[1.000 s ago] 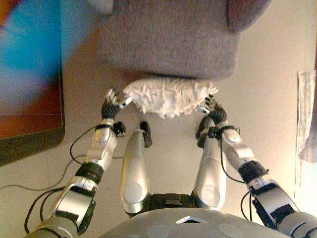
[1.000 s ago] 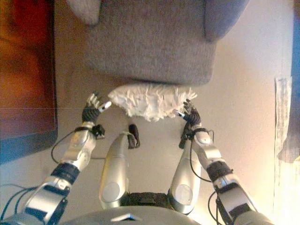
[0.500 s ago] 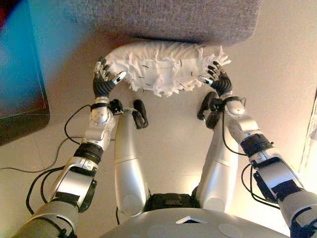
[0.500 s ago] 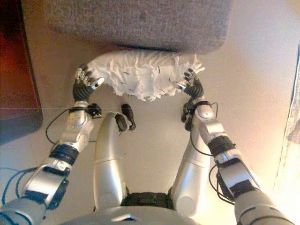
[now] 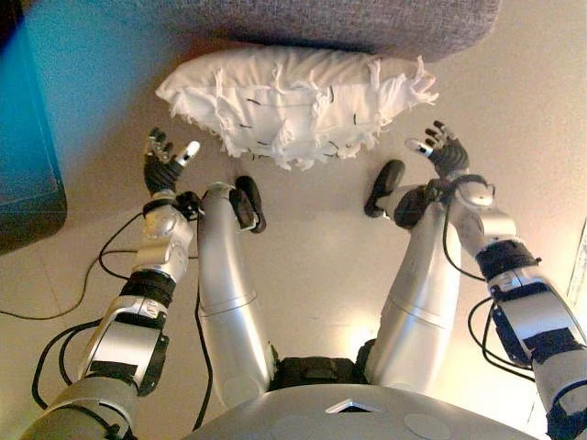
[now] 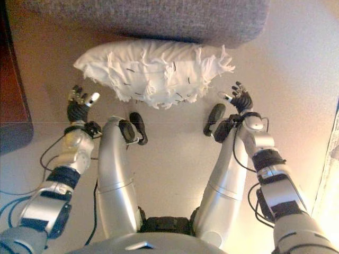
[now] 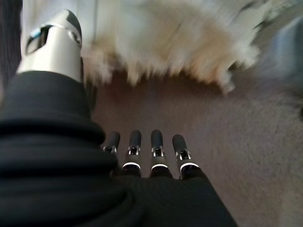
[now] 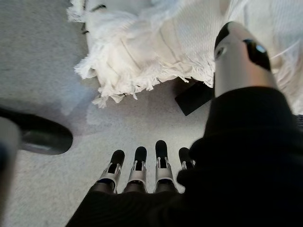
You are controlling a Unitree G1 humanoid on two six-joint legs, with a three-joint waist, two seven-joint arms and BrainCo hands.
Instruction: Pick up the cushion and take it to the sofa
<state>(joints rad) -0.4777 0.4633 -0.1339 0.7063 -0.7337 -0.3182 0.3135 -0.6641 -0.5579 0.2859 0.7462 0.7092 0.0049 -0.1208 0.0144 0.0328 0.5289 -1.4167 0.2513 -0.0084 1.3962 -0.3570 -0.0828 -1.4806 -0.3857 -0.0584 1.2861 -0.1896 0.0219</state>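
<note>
The white fringed cushion [image 5: 293, 101] lies free just in front of the grey sofa [image 5: 367, 23], its far edge at the sofa's front. Neither hand touches it. My left hand [image 5: 163, 163] hovers open off its left end, fingers straight, a gap between them and the cloth. My right hand [image 5: 444, 148] stands open off the right end, close to the fringe. In the left wrist view the cushion [image 7: 165, 42] shows beyond the straight fingers [image 7: 157, 153]. Across bare floor, the right wrist view shows it [image 8: 151, 42] past the fingers [image 8: 137, 168]. I cannot tell whether it rests on the floor.
A dark blue-edged flat object [image 5: 27, 137] lies on the floor at the left. A pale strip [image 5: 580, 275] runs along the right edge. A small dark block [image 8: 196, 98] sits under the cushion's edge by the sofa. Beige floor [image 5: 312, 247] spreads between the arms.
Both hands have come down and moved apart. The cushion still sits loose by the sofa front. The view has shifted as well.
</note>
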